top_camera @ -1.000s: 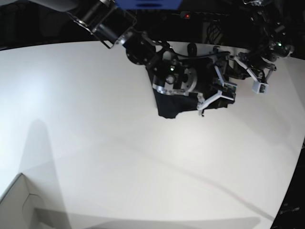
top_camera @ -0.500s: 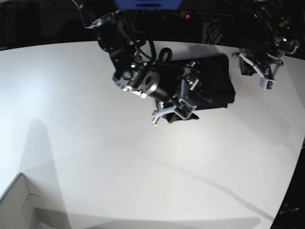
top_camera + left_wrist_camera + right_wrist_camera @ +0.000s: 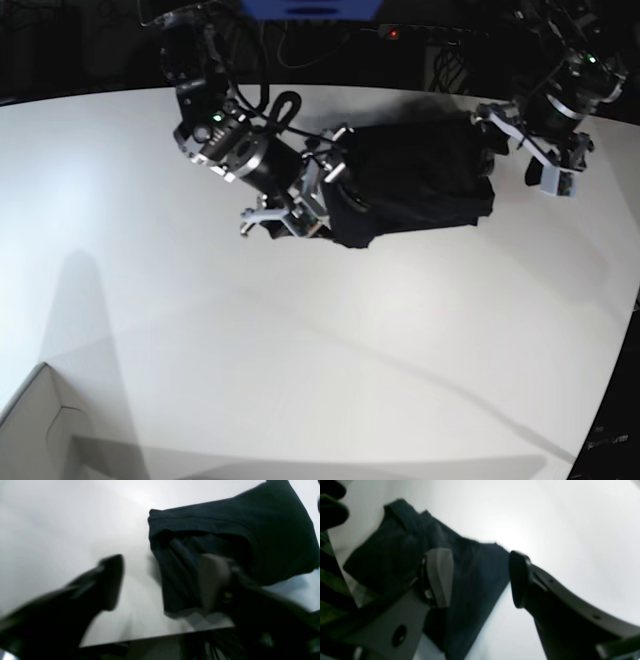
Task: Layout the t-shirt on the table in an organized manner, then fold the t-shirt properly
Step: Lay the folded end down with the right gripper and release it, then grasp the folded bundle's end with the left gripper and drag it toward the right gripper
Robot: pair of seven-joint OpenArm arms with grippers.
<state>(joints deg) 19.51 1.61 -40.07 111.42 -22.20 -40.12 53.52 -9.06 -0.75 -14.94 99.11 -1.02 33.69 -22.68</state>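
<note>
The black t-shirt point(image 3: 415, 185) lies as a compact folded bundle on the white table point(image 3: 300, 350), near its far edge. My right gripper point(image 3: 303, 190) hovers at the shirt's left end, jaws open; in the right wrist view the right gripper point(image 3: 480, 580) stands open above the t-shirt point(image 3: 395, 555), one finger over cloth, the other over bare table. My left gripper point(image 3: 522, 150) is open just off the shirt's right end. In the blurred left wrist view the left gripper point(image 3: 162, 582) holds nothing, and the t-shirt point(image 3: 237, 530) lies beneath one finger.
A pale cardboard box point(image 3: 35, 430) sits at the near left corner. The table's curved edge point(image 3: 610, 380) runs down the right side. Dark equipment and cables stand behind the far edge.
My left gripper has opened after being shut beside the shirt's right end. The right arm has swung left, off the top of the shirt to its left end.
</note>
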